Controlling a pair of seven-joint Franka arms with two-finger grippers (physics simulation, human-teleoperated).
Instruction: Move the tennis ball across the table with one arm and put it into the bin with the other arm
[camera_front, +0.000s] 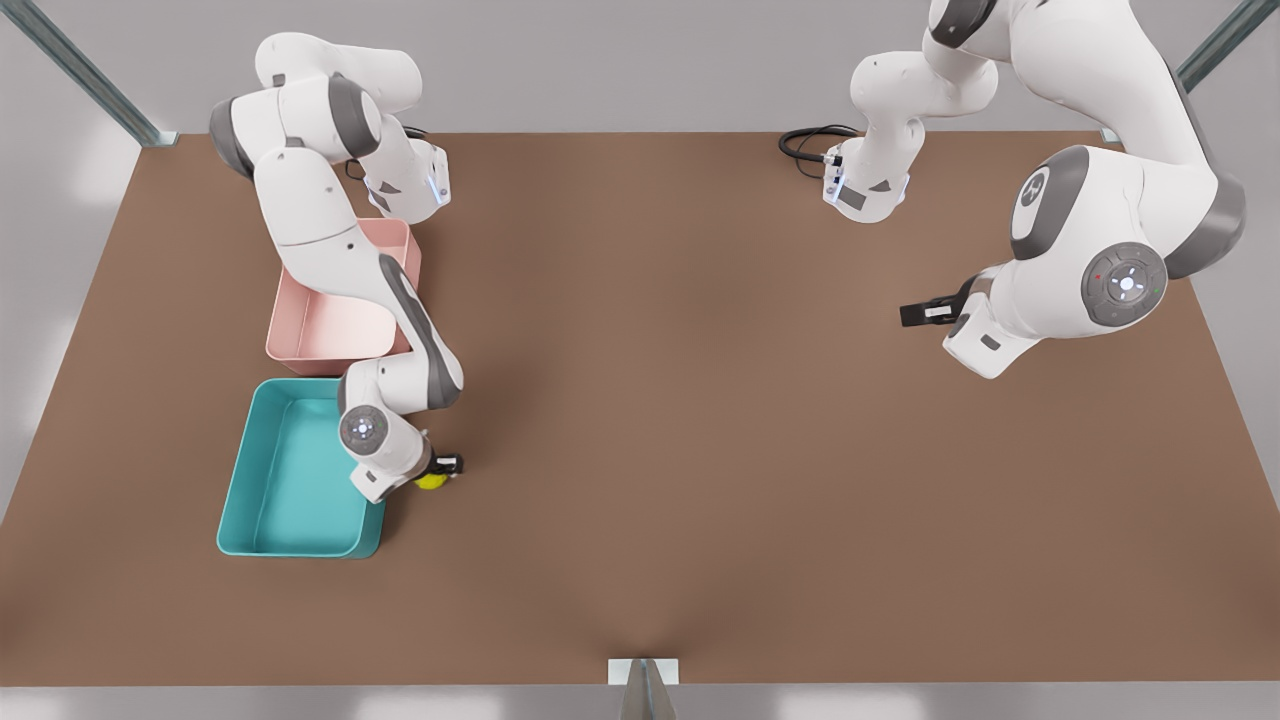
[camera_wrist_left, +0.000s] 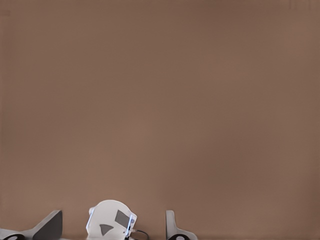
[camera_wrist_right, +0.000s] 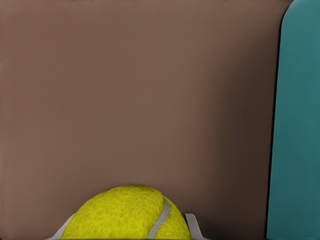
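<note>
Gripping the tennis ball (camera_wrist_right: 131, 214) beside the bin (camera_front: 290, 480), right claw (camera_front: 438, 474); left claw (camera_front: 925, 312) idle, spread

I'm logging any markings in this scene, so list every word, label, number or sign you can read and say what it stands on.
No readable text anywhere.
The tennis ball in the right gripper bears a pale seam, no brand.
The bin, pink tray and table are plain.
The round button pad on the left arm bears small symbols, no letters.
The left gripper bears none.

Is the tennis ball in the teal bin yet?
No. The tennis ball sits between the right pincer fingers, over the table just beside the bin.
</note>
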